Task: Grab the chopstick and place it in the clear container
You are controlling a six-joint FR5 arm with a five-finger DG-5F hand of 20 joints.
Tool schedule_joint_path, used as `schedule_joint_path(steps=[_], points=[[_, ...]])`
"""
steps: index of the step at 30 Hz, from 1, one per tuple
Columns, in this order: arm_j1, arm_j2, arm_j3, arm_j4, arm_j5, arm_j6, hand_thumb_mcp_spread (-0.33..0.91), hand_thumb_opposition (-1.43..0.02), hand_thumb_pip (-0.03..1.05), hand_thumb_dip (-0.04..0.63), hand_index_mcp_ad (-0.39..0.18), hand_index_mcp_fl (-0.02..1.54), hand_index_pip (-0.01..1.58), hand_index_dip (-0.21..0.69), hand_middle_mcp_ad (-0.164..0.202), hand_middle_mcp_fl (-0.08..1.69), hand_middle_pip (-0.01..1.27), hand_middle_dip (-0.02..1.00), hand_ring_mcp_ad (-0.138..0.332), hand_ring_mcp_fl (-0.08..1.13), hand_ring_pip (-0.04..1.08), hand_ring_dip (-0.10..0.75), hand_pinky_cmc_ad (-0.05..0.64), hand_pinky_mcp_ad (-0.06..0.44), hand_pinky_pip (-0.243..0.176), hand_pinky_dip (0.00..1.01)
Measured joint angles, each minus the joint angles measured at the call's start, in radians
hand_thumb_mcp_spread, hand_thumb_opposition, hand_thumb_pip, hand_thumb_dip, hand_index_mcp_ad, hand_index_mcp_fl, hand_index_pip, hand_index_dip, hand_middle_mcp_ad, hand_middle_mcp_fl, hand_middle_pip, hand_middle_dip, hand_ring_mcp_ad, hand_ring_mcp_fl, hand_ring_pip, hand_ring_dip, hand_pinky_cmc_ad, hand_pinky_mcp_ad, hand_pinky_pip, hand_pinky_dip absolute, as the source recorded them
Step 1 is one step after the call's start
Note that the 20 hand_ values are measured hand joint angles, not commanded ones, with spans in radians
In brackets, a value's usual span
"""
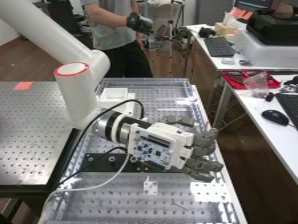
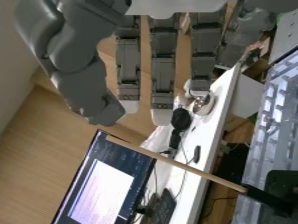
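Note:
The hand (image 1: 203,150) is over the right side of the perforated bench in the high view, its fingers spread toward the right edge. Straight fingers (image 2: 163,65) hang down in the wrist view, and the thumb (image 2: 80,75) stands apart from them, with nothing between. The hand is open. A thin wooden chopstick (image 2: 179,164) lies at a slant across the wrist view, apart from the fingertips. One of its ends meets a black holder-like piece (image 2: 269,200). I cannot make out a clear container with certainty.
A white square tray (image 1: 115,95) sits at the bench's far part, behind the arm. A black perforated plate (image 1: 100,162) lies under the arm's cables. A side desk (image 1: 266,127) with a mouse, keyboard and red tray stands to the right.

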Motion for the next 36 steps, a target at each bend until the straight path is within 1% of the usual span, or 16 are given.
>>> schedule_joint_path(steps=[3,4,7,12,15,16,18,21,22,24,25,27,28,30,33,36], points=[[0.006,-0.004,0.000,0.013,0.014,0.014,0.46,-0.77,0.77,0.340,-0.054,0.04,1.39,0.017,0.091,0.31,0.88,0.59,0.211,0.31,0.14,0.408,0.265,0.195,-0.080,0.32],[0.008,-0.006,0.000,0.016,0.017,0.020,0.45,-0.77,0.77,0.340,-0.054,0.05,1.41,0.017,0.094,0.33,0.88,0.61,0.206,0.31,0.14,0.408,0.260,0.195,-0.084,0.31],[0.014,-0.013,-0.003,0.025,0.027,0.044,0.47,-0.77,0.77,0.337,-0.056,0.10,1.43,0.017,0.094,0.33,0.89,0.61,0.195,0.33,0.14,0.408,0.278,0.194,-0.068,0.32],[0.025,-0.021,-0.004,0.036,0.042,0.056,0.47,-0.77,0.76,0.340,-0.056,0.11,1.46,0.010,0.094,0.33,0.89,0.61,0.195,0.33,0.14,0.408,0.281,0.194,-0.066,0.30],[0.028,-0.023,-0.002,0.034,0.048,0.046,0.47,-0.78,0.70,0.333,-0.075,0.11,1.50,0.010,0.093,0.34,0.89,0.61,0.194,0.35,0.14,0.410,0.291,0.194,-0.065,0.30],[0.029,-0.023,-0.001,0.032,0.054,0.042,0.47,-0.78,0.69,0.323,-0.075,0.10,1.51,0.010,0.093,0.34,0.88,0.61,0.197,0.35,0.12,0.415,0.293,0.194,-0.066,0.29],[0.031,-0.023,0.001,0.030,0.063,0.033,0.47,-0.78,0.69,0.300,-0.075,0.04,1.53,0.016,0.093,0.33,0.88,0.62,0.197,0.35,0.12,0.422,0.288,0.194,-0.051,0.27],[0.032,-0.023,0.003,0.028,0.072,0.022,0.47,-0.78,0.68,0.291,-0.075,0.01,1.54,0.019,0.094,0.32,0.89,0.63,0.199,0.35,0.12,0.428,0.314,0.192,-0.052,0.26],[0.033,-0.024,0.005,0.025,0.075,0.021,0.49,-0.78,0.68,0.276,-0.075,0.01,1.54,0.037,0.094,0.31,0.89,0.64,0.199,0.35,0.12,0.428,0.316,0.192,-0.052,0.26],[0.034,-0.026,0.010,0.019,0.075,0.019,0.48,-0.77,0.68,0.269,-0.075,0.00,1.56,0.054,0.091,0.30,0.88,0.64,0.176,0.35,0.12,0.429,0.314,0.192,-0.051,0.25],[0.034,-0.027,0.012,0.016,0.074,0.018,0.49,-0.77,0.68,0.257,-0.075,0.00,1.56,0.065,0.091,0.29,0.89,0.65,0.176,0.35,0.11,0.429,0.311,0.195,-0.042,0.25],[0.036,-0.030,0.016,0.012,0.073,0.017,0.50,-0.76,0.68,0.260,-0.075,0.00,1.56,0.077,0.094,0.28,0.90,0.65,0.176,0.35,0.12,0.449,0.314,0.194,-0.035,0.24],[0.036,-0.031,0.018,0.010,0.072,0.017,0.50,-0.76,0.68,0.260,-0.075,0.01,1.56,0.084,0.091,0.28,0.91,0.66,0.164,0.35,0.11,0.445,0.314,0.192,-0.035,0.23],[0.038,-0.033,0.022,0.008,0.070,0.016,0.50,-0.76,0.68,0.260,-0.075,0.01,1.56,0.091,0.094,0.26,0.91,0.65,0.166,0.35,0.11,0.445,0.311,0.190,-0.035,0.22],[0.041,-0.037,0.027,0.004,0.069,0.014,0.51,-0.76,0.68,0.253,-0.075,0.01,1.56,0.106,0.094,0.27,0.93,0.67,0.164,0.35,0.11,0.461,0.330,0.194,-0.033,0.21],[0.043,-0.037,0.028,0.006,0.069,0.013,0.53,-0.76,0.68,0.253,-0.075,0.00,1.56,0.108,0.094,0.25,0.95,0.68,0.155,0.34,0.13,0.475,0.328,0.195,-0.019,0.19]])
